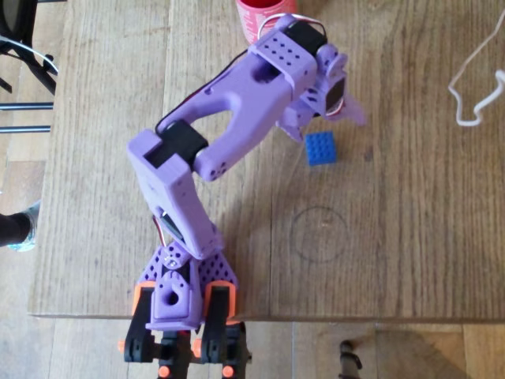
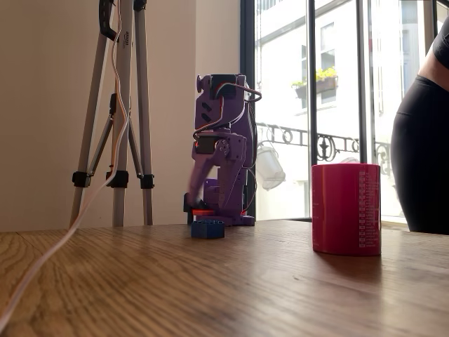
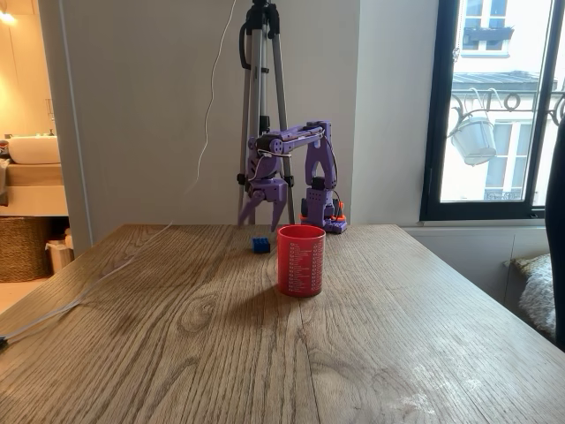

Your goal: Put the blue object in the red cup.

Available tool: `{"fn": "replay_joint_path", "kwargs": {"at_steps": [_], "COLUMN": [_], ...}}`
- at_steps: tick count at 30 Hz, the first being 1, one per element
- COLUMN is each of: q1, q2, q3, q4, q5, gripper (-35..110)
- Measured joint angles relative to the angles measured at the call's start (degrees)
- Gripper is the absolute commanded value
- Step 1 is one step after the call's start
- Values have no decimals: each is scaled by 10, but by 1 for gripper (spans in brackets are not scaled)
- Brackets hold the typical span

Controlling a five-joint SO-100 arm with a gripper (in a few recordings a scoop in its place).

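Wooden table [image 1: 410, 260], bearing all task items, with the purple arm [image 1: 237, 110] mounted at its near edge in the overhead view and reaching toward the far edge. The red cup [image 3: 301, 259] stands upright on the table; in the overhead view its rim [image 1: 264, 12] appears at the far edge of the picture, just left of the wrist and partly covered by it. The gripper [image 1: 327, 122] hangs above the tabletop with its fingers spread apart and nothing between them; one finger tip points right, the other lies nearer the arm body. In a fixed view the open fingers [image 3: 252, 212] point downward and stop short of the table, above the brick.

The blue object [image 1: 320, 148] rests flat on the table, studs up, apart from the gripper and untouched. Governing relation: in the overhead view the brick lies just nearward of the gripper, almost beneath the gap between the fingers and slightly toward the base of the arm; the cup lies farther off, to the far left of the brick. The brick is square, so no long axis constrains the approach. Judged stage: the grasp is not yet made, and a short descent with a slight pull nearward would likely be needed to bring the fingers to either side of the brick.
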Motion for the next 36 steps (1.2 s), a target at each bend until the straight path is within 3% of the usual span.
{"fn": "replay_joint_path", "kwargs": {"at_steps": [16,36], "q1": [-3,-60], "q2": [-40,-76], "q3": [45,42], "q4": [0,-33], "q5": [89,44], "gripper": [46,41]}}
